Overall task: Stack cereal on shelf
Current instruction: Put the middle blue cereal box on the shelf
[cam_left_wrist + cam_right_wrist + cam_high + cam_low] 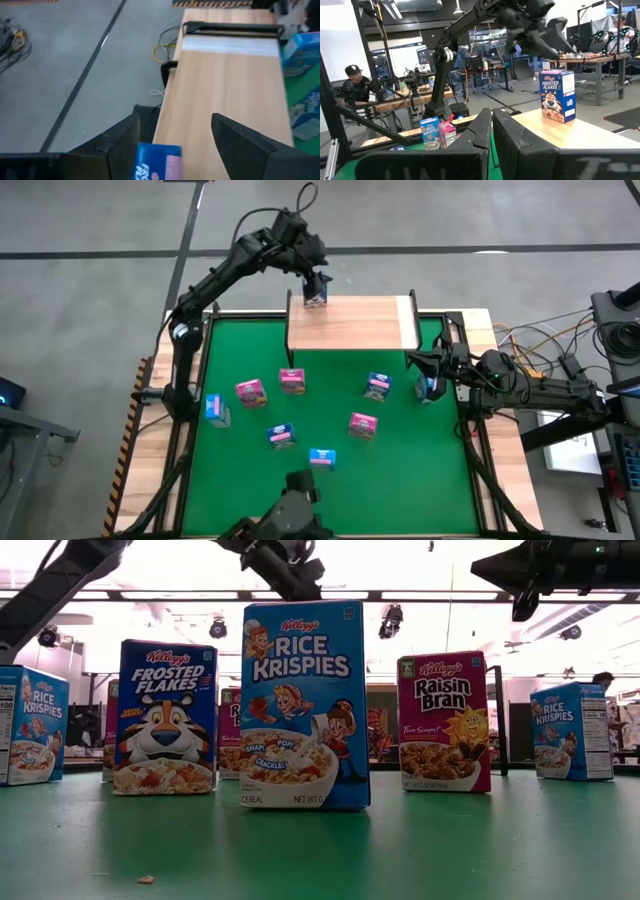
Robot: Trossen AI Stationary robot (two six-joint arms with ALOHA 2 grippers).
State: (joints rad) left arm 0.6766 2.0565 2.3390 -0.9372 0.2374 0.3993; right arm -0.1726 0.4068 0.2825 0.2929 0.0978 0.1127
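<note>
A dark blue Frosted Flakes box [316, 295] stands upright on its base at the far left corner of the light-wood shelf [355, 325]. My left gripper [316, 278] hovers open just above it, a finger on either side of the box top [157, 160], touching nothing. The right wrist view shows this box [559, 95] free under the left gripper [547, 42]. My right gripper [412, 360] is shut, level off the shelf's right end, above a blue box [430, 388]. Several pink and blue boxes stand on the green table [240, 480].
Boxes on the green table: light blue [215, 408], pink [250, 391], pink [292, 381], blue [378, 386], pink [362, 424], blue [282, 435], light blue, light blue [321, 458]. The rest of the shelf top is bare wood. A person [352, 85] sits beyond the table.
</note>
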